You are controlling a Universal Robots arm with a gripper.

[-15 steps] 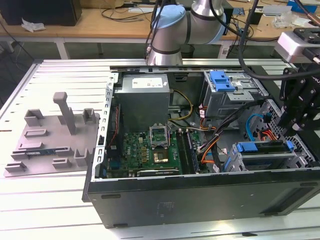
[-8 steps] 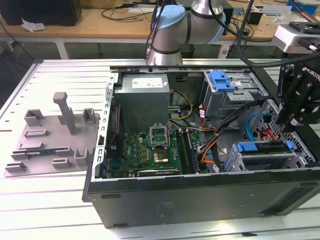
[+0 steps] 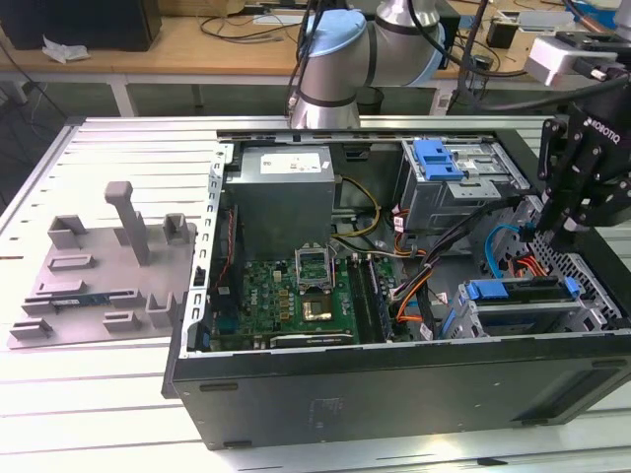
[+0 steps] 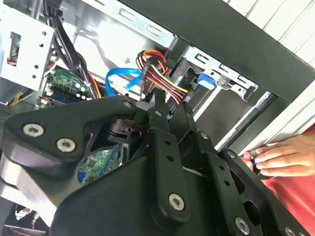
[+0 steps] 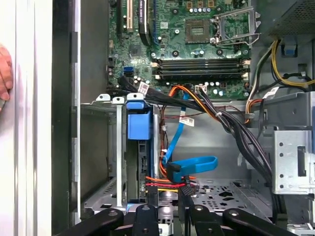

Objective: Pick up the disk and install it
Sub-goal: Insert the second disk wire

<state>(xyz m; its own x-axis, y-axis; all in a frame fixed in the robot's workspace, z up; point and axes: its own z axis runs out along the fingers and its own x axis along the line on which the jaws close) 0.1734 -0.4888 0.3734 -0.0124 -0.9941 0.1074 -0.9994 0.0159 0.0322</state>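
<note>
Already the disk [image 5: 139, 147] sits on edge in its cage at the computer case's [image 3: 394, 394] front corner; the gripper [image 3: 570, 235] hovers above, partly open. Likely heavy, stiff, shock-sensitive; grip its blue carrier.

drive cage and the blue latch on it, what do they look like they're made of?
Drive cage: looks like bare sheet metal, dull silver-grey, with thin folded edges and punched holes. Blue latch: probably moulded plastic, uniform matte blue with rounded corners and no metallic glint. Both judged on looks alone.
</note>
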